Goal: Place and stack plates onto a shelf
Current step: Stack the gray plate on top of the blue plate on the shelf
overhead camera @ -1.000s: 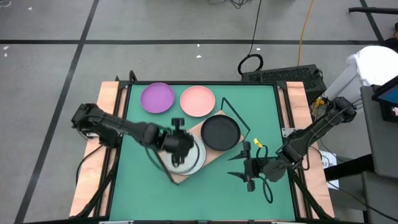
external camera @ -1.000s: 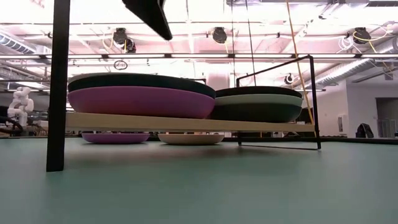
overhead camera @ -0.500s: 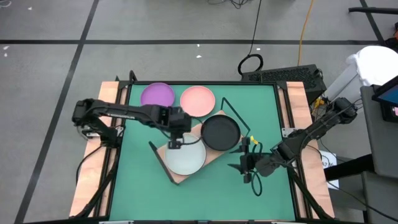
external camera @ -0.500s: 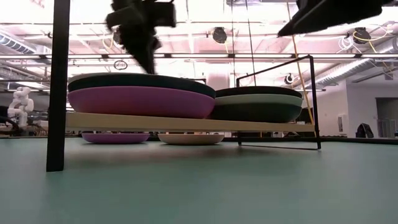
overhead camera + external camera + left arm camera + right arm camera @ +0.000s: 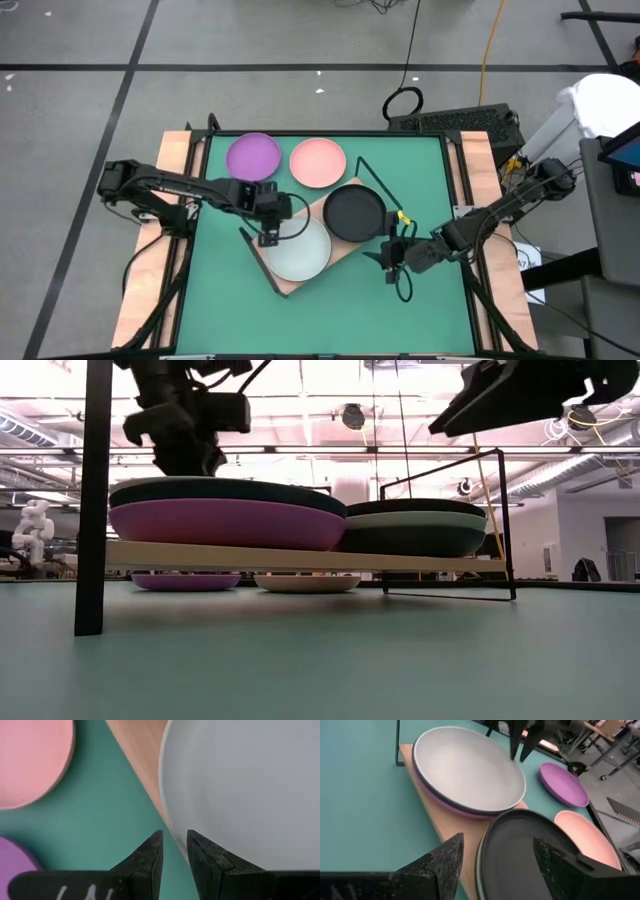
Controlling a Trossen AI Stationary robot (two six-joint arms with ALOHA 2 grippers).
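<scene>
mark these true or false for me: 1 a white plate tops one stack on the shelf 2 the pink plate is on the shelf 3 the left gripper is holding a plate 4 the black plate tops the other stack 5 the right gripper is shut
1. True. The pale white plate tops a stack on the shelf.
2. False. The pink plate lies on the green table, beside the purple plate.
3. False. The left gripper hangs at the white plate's edge, fingers narrowly apart, holding nothing.
4. True. The black plate tops the other stack.
5. False. The right gripper is open, empty.
</scene>
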